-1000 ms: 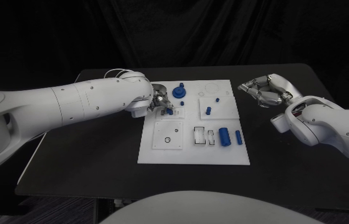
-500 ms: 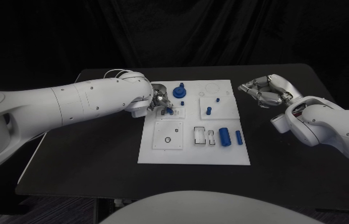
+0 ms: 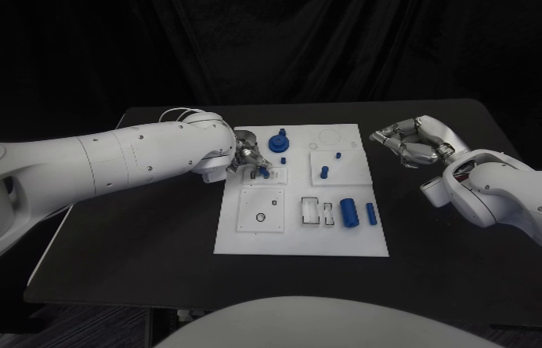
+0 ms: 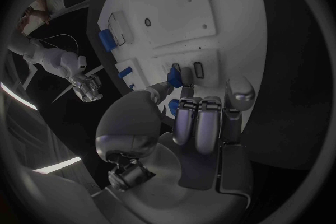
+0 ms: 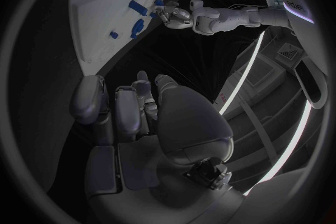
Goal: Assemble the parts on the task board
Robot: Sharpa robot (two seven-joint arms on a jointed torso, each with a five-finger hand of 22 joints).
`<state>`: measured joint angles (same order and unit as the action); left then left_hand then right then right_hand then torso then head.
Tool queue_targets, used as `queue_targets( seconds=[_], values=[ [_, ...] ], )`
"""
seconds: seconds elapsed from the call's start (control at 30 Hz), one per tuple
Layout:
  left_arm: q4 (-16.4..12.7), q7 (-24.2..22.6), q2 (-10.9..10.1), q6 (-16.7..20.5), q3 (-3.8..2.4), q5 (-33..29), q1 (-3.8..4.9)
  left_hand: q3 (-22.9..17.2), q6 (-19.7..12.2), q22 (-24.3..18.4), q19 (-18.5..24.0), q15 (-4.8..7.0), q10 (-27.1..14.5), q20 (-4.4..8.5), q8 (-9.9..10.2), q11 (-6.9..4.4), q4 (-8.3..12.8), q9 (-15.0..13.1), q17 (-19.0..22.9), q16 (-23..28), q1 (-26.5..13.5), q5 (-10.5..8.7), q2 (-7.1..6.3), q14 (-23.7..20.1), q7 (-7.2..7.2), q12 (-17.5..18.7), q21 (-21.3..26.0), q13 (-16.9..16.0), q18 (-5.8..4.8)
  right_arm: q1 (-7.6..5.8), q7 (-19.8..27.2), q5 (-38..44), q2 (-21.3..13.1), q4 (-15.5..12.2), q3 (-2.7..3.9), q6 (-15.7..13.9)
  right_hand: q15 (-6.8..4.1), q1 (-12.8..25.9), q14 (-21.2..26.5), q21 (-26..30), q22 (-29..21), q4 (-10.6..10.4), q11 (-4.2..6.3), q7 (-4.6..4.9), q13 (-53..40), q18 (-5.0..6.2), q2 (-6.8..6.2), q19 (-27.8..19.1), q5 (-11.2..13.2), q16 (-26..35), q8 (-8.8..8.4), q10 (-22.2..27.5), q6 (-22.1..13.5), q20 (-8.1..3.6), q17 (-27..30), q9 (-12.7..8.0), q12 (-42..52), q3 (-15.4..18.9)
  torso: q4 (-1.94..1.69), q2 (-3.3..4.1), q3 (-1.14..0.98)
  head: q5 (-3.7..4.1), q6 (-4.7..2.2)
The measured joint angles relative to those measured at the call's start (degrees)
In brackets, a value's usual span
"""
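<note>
The white task board (image 3: 339, 242) lies in the middle of the black table. My left hand (image 3: 247, 157) hovers over its far left part and pinches a small blue part (image 3: 263, 172) between thumb and fingers, just above a small oblong plate; the left wrist view shows that blue part (image 4: 175, 77) at the thumb tip beside two slots. A taller blue part (image 3: 279, 140) stands just beyond the hand. My right hand (image 3: 409, 143) hangs off the board's right edge, fingers curled in on nothing. In the right wrist view the right hand (image 5: 129, 109) is well back from the board (image 5: 105, 5).
Near the board's right front lie a thick blue cylinder (image 3: 349, 212) and a slim blue pin (image 3: 370, 213). Two short blue pegs (image 3: 322, 172) stand on the far right plate. Bare black table (image 3: 135, 238) surrounds the board.
</note>
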<state>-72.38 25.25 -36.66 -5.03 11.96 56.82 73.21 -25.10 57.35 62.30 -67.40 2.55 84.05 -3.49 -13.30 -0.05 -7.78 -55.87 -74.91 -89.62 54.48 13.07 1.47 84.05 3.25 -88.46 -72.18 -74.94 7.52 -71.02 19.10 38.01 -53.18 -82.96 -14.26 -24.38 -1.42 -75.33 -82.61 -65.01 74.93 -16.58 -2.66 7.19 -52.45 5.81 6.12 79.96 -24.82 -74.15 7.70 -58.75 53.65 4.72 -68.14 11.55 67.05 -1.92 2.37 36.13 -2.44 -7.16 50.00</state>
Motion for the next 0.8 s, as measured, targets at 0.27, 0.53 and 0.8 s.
queue_targets(
  seconds=[0.27, 0.53, 0.8],
  values=[
    [-0.20, 0.03, -0.12, -0.04, -0.03, 0.04, -0.04, 0.47, 0.00, -0.10, 0.00, 0.00, 0.00, 0.00, 0.45, 0.00, 0.07, 0.21, 0.00, 0.00, 0.00, -0.32, 0.00, 0.00, 0.00, 0.00, 0.20, 0.00, 0.00, 0.00, -0.08, 0.00, 0.00, 0.05, 0.00, 0.10, 0.00, 0.00, 0.00, 0.00, -0.01, 0.00, 0.00, 0.00, 0.02, 0.00, 0.00, 0.00, 0.00, 0.00, 0.00, 0.00, 0.00, 0.00, 0.00, 0.00, 0.00, 0.00, 0.02, -0.01, -0.01, -0.01, 0.00],
    [-0.24, 0.04, -0.25, -0.06, -0.05, 0.07, -0.08, 2.87, 0.24, -0.12, 0.06, 0.00, 0.00, -0.06, 1.34, 0.00, -1.19, 0.75, 0.00, 0.00, 0.00, -1.67, 0.00, 0.00, 0.23, 0.00, 0.55, 0.00, 0.00, 0.01, -0.16, 0.00, 0.01, 0.09, 0.00, 0.18, 0.00, 0.00, 0.00, 0.00, -0.01, 0.00, 0.00, 0.00, 0.07, 0.00, 0.00, 0.00, 0.00, 0.00, 0.00, 0.00, 0.00, 0.00, 0.00, 0.01, 0.00, 0.00, 0.01, -0.02, -0.01, 0.00, 0.00],
    [-0.31, -0.02, -0.38, -0.06, -0.07, 0.07, -0.11, 6.30, 0.51, -0.12, 0.21, 0.00, 0.00, -0.21, 2.35, 0.00, -3.08, 1.35, 0.00, 0.00, -0.38, -3.41, -0.38, 0.00, 0.31, 0.22, 0.86, 0.00, 0.00, 0.04, -0.29, 0.00, 0.01, 0.13, 0.00, 0.27, 0.00, -0.22, 0.00, 0.00, -0.01, 0.00, 0.00, 0.00, 0.06, 0.00, -0.22, 0.00, 0.00, 0.00, 0.00, 0.00, 0.00, 0.00, -0.01, 0.01, 0.00, 0.00, 0.02, -0.03, -0.01, -0.13, 0.00]
  ],
)
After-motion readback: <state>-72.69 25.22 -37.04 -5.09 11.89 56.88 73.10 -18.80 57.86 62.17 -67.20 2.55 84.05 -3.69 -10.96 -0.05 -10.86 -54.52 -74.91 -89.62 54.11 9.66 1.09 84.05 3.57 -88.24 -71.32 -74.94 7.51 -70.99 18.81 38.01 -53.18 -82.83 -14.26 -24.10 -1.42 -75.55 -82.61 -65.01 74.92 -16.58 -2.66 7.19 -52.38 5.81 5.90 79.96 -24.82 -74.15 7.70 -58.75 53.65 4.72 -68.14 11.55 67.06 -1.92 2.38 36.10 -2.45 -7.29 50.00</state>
